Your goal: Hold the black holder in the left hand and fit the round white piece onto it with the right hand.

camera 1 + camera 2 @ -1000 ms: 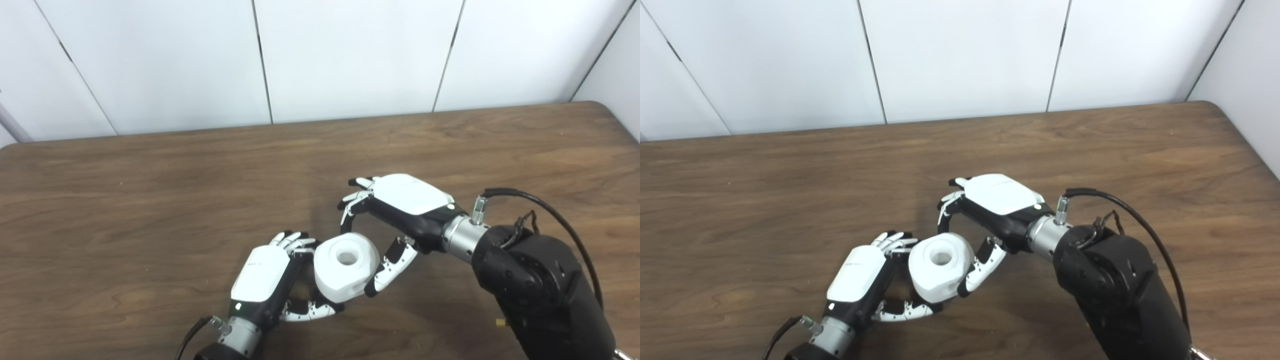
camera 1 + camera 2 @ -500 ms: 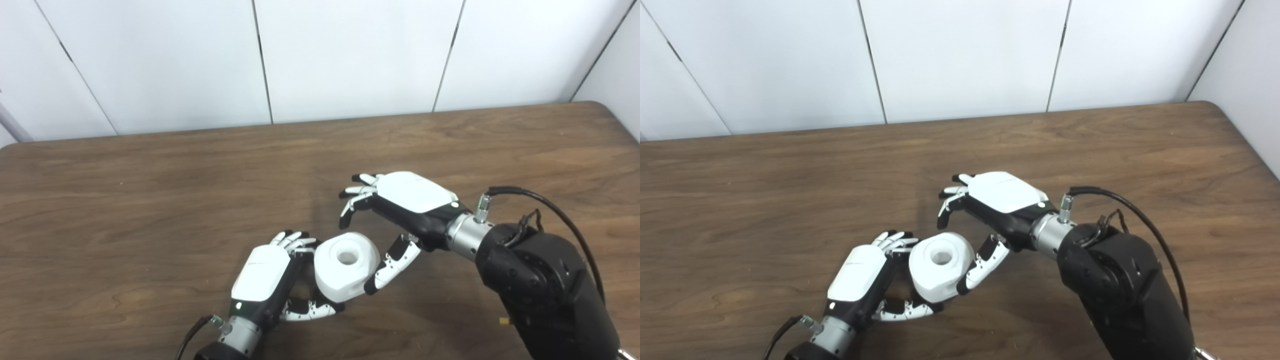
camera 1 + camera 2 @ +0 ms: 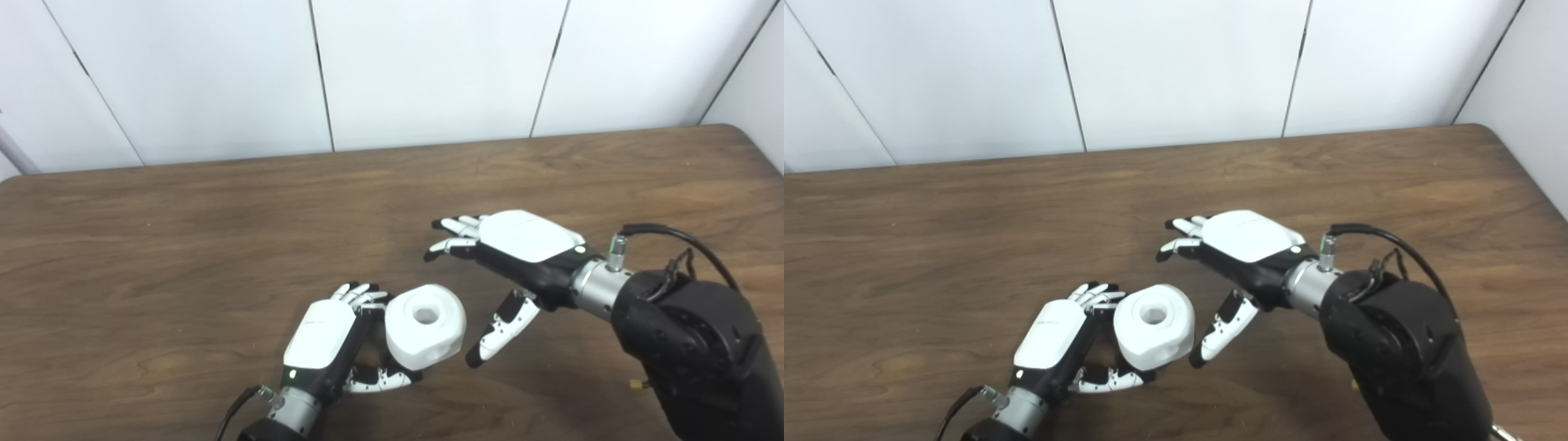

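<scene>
White round piece (image 3: 425, 326) sits in left hand (image 3: 324, 343) above tabletop (image 3: 184, 245) | right hand (image 3: 511, 257) has let go, backed off right, fingers spread | black holder hidden; fit looks done

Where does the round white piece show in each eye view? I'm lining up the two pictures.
Left eye view: white piece lies low, just right of centre, beside the left robot hand.
Right eye view: white piece lies low, just left of centre.
Shared landmark: the table's rounded far right corner.
</scene>
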Controlling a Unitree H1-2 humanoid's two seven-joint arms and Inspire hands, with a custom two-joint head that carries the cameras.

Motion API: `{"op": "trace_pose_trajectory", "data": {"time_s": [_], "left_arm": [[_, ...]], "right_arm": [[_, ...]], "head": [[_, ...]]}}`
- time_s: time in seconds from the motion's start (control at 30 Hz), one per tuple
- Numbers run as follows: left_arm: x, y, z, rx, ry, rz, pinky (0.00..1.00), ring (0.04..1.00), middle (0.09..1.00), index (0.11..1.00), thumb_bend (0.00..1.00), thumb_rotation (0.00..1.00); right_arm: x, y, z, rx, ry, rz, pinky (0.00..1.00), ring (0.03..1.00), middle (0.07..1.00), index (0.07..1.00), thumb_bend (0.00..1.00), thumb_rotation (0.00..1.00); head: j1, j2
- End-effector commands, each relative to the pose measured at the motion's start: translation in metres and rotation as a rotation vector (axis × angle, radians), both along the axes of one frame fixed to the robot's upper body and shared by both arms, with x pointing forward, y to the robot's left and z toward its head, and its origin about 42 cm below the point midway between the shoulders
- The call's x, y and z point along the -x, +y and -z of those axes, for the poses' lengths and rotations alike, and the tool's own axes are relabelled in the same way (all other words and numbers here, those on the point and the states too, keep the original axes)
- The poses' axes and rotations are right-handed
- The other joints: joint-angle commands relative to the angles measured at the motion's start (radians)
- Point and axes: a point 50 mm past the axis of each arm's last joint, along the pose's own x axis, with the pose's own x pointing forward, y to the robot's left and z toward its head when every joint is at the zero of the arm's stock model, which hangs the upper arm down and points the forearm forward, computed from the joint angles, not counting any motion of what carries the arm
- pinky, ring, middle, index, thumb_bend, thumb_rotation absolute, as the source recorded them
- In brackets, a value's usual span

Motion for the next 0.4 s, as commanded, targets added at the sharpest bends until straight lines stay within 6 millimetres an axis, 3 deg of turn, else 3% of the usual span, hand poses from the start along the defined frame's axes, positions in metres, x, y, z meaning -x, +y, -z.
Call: {"op": "trace_pose_trajectory", "data": {"time_s": [0.0,0.37], "left_arm": [[-0.001,0.001,0.003,-0.023,0.013,0.007,0.95,0.886,0.794,0.485,0.52,0.04],[0.0,0.006,0.001,-0.019,0.012,-0.004,0.94,0.884,0.789,0.488,0.52,0.05]], "right_arm": [[0.004,-0.006,-0.014,0.011,-0.02,0.006,1.0,1.0,1.0,0.861,1.0,0.4],[0.011,-0.025,-0.014,-0.002,-0.018,0.062,1.0,1.0,1.0,0.864,1.0,0.4]], "head": [[-0.001,-0.001],[-0.003,-0.003]]}}
